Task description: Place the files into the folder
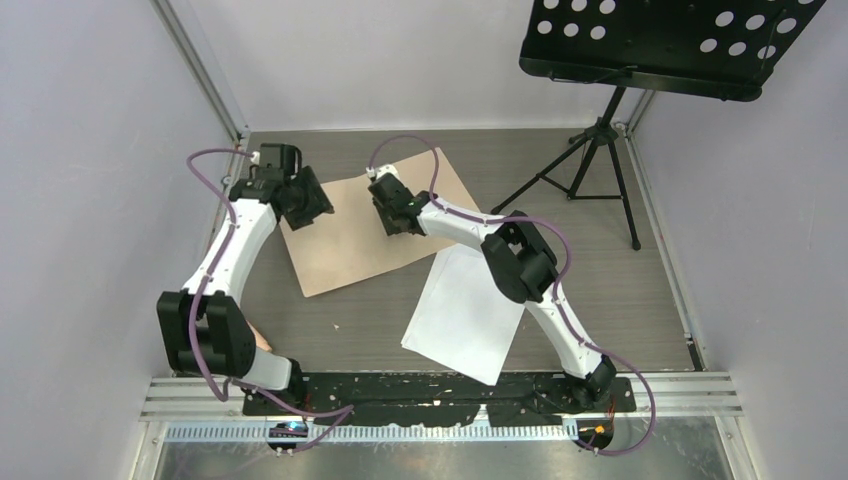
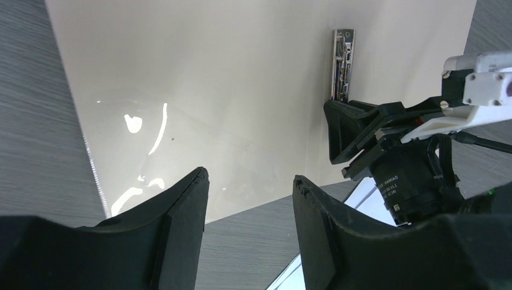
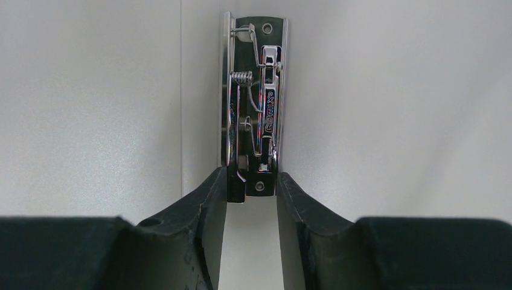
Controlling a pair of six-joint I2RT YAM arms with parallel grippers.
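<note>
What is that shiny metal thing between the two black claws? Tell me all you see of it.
It is a long, narrow chrome clip, mirror-bright, with a small coil spring, a wire arm, stamped lettering and a round hole near each end. It lies flat on the pale inner face of the folder, beside the crease. The right tool straddles its near end, one finger each side; whether it pinches is unclear.
</note>
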